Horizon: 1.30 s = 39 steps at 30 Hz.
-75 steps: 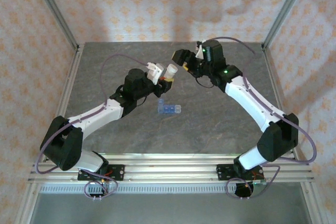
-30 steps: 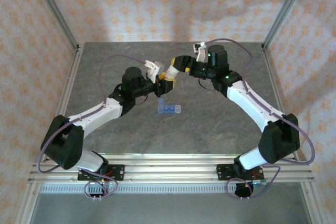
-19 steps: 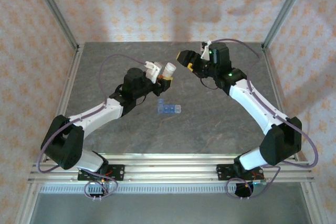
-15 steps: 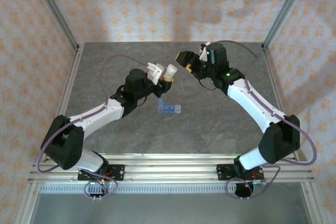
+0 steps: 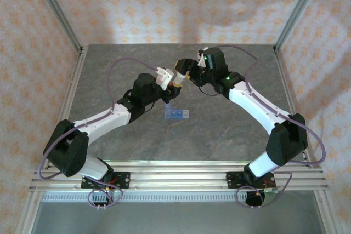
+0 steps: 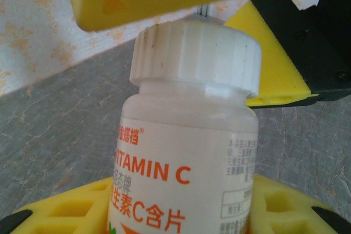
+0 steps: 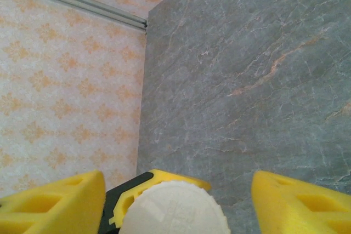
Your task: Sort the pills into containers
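A white Vitamin C bottle (image 6: 186, 157) with a ribbed white cap (image 6: 194, 53) stands upright in my left gripper (image 6: 181, 206), whose yellow pads (image 6: 71, 209) are shut on its body. In the top view the bottle (image 5: 176, 76) hangs above the table's middle back. My right gripper (image 7: 175, 186) is over the cap (image 7: 173, 212). Its yellow fingers (image 7: 55, 201) stand on either side with small gaps, open. The containers, a translucent blue pill box (image 5: 176, 114), lie on the table just in front of the bottle. The pills are hidden.
The grey stone table (image 5: 219, 130) is bounded by aluminium posts (image 5: 55, 9) and patterned walls. Both arms meet near my right gripper (image 5: 184, 72) and my left gripper (image 5: 169, 80), above the pill box. A metal rail (image 5: 175, 176) runs along the near edge.
My right gripper had drawn back to the right of the bottle. It has now returned over the cap, and its fingers have narrowed. My left gripper has kept hold of the bottle.
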{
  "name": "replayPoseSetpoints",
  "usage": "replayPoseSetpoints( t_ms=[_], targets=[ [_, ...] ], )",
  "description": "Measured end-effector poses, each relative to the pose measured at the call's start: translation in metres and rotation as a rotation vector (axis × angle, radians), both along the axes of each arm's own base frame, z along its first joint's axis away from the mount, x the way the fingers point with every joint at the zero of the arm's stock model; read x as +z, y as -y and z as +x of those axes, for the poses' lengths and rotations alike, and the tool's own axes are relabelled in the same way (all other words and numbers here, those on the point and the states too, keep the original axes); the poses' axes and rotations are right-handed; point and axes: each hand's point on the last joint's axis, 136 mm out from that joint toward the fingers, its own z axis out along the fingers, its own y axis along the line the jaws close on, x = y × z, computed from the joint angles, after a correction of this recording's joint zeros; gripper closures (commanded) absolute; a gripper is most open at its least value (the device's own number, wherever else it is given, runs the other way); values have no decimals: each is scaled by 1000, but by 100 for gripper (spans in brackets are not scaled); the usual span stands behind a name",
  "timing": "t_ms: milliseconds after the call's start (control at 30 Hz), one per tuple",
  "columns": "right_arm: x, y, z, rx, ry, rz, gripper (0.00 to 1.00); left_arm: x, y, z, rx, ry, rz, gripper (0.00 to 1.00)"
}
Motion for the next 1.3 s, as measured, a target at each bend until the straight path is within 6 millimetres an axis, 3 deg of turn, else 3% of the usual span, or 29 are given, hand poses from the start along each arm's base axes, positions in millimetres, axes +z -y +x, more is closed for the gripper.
replayPoseSetpoints(
  t_ms=[100,233,700,800,900,1100,1300],
  targets=[
    [0,-1,-1,3,0,0,52,-3,0,1,0,-6,3,100],
    [-1,-1,-1,3,-2,-2,60,-4,0,2,7,-8,4,100],
    [2,6,-2,116,116,-19,62,1,4,-4,-55,-90,-110,100],
    [8,7,-5,160,148,17,55,7,7,-8,-95,-127,-174,100],
    [13,9,-4,172,172,25,31,11,8,-10,-117,-149,-213,100],
    [11,32,5,83,145,-20,1,13,8,-10,-119,-141,-214,100],
    [22,52,5,-18,137,-65,0,9,6,-9,-113,-131,-186,100]
  ],
)
